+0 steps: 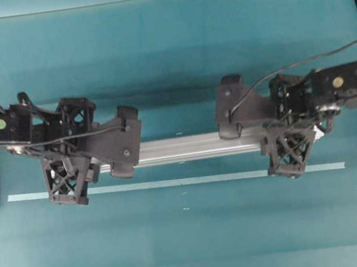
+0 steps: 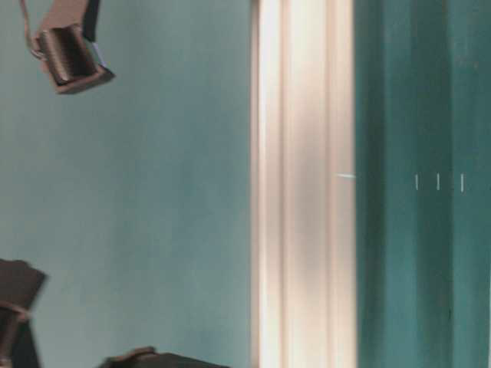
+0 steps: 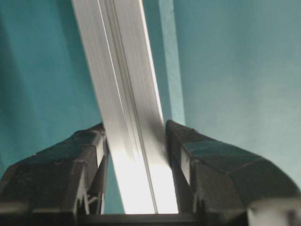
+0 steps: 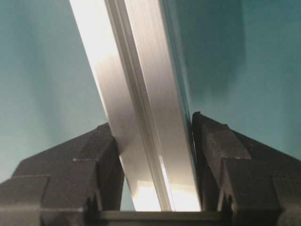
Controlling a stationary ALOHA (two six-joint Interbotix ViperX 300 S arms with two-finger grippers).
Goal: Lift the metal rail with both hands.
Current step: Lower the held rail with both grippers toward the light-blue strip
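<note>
Teal tabletop [image 1: 168, 50] lies under the long grooved silver aluminium rail [image 1: 187, 149]; left gripper [image 3: 136, 150] and right gripper [image 4: 155, 141] each pinch one end, keeping it level

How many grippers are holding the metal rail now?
2: the left gripper clamps the metal rail near its left end, the right gripper near its right end.

We see a teal desk [image 1: 169, 56] filling the overhead view, with a thin pale tape strip [image 1: 171, 182] running across it, small white tick marks [image 1: 186, 209] near the middle, and soft, even lighting.
</note>
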